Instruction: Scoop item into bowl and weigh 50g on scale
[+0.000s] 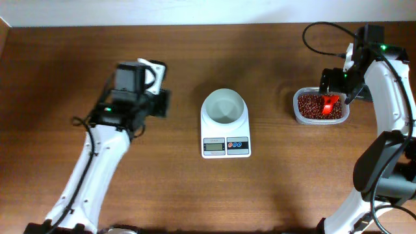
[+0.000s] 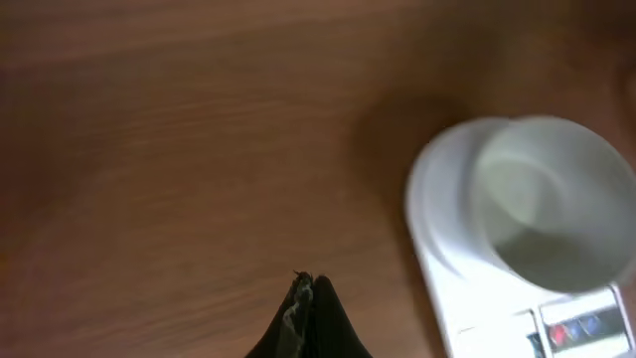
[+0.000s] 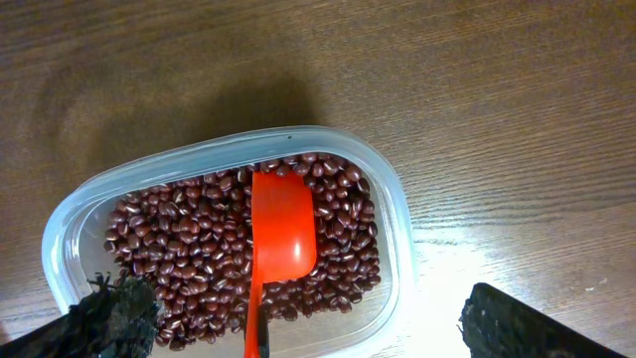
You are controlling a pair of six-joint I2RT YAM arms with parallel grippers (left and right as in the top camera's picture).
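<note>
The white bowl stands on the white scale, whose display and red and blue buttons face the front; both also show in the left wrist view, bowl and scale. The bowl looks empty. The dark reddish-brown beans fill a clear plastic tub at the right; a red scoop lies on the beans. My right gripper is open, its fingers either side of the tub, above the scoop's handle. My left gripper is shut and empty, over bare table left of the scale.
The wooden table carries only the scale and the tub. The right arm's cable loops above the tub at the back right. The table's back edge meets a white wall.
</note>
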